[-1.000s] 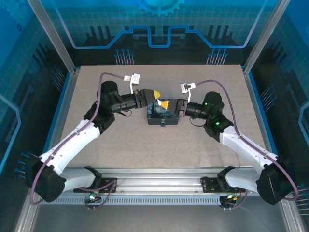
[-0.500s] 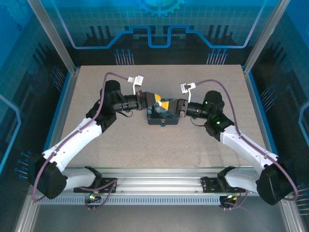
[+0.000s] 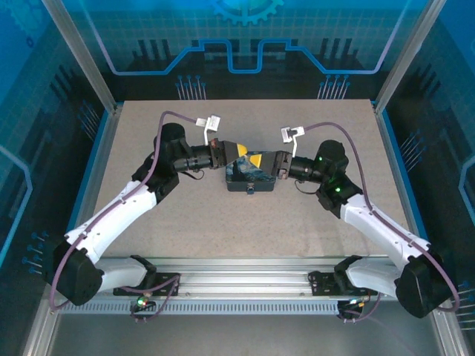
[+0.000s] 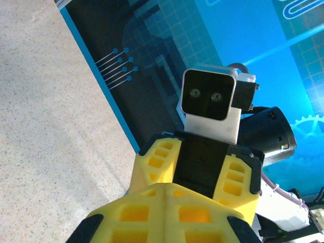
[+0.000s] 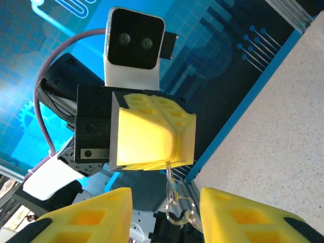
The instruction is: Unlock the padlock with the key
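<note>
yellow left end effector [image 5: 162, 152] pinches the key [image 5: 168, 174], its ring dangling between the right end effector's [image 5: 164, 212] spread fingers. padlock [image 3: 251, 178], i reckon, hangs on the front of the box below. keep the grip firm and line up squarely.

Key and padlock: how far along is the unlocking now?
Done: the key is off the table, pinched in the shut left gripper, with its ring hanging. In hand: the open right gripper sits around that ring, perhaps to take it. Left: the padlock hangs below, and the key is not yet inserted or turned.
</note>
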Robot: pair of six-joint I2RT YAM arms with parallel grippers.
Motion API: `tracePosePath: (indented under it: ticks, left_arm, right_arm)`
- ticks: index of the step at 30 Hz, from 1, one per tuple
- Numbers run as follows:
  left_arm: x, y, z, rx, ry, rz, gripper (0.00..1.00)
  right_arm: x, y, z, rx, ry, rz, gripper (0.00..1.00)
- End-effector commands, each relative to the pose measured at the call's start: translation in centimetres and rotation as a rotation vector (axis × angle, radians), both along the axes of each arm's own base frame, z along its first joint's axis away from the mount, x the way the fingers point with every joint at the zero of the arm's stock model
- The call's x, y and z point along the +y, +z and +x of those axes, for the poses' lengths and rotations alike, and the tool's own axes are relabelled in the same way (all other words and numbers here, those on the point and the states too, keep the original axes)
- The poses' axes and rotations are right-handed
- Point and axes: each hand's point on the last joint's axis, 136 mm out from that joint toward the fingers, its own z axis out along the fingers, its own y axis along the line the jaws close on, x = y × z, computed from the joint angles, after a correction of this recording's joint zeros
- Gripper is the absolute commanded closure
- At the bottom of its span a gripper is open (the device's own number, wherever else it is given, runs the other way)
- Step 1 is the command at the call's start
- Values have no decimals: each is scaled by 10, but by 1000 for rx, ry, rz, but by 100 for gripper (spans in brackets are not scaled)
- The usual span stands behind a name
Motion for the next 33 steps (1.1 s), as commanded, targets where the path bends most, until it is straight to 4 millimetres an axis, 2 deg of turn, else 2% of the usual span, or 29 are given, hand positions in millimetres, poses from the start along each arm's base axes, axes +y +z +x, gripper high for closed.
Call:
tracePosePath:
  ticks: [1,5,12,18,24,26,33]
  left_arm:
    - [6,10,0,-23,33,-23,100]
    - [7,9,1,-14,47,-38,100]
    - [10,7,3,-9,74,-51,100]
    - [11,7,4,-13,88,-53,100]
    - [12,9,4,-14,89,-59,100]
    - [12,10,3,-16,89,-61,100]
    - [11,12,2,-20,79,-70,100]
  right_arm:
    - [-4,12,0,-44,-42,40,57]
    - [-4,10,5,-36,-87,55,51]
    - [8,10,6,-33,-71,79,51]
    - [21,10,1,-32,-28,82,60]
    - [19,8,4,-31,-53,87,71]
    - [18,8,4,-33,-53,85,79]
    - [18,1,6,-21,-58,70,97]
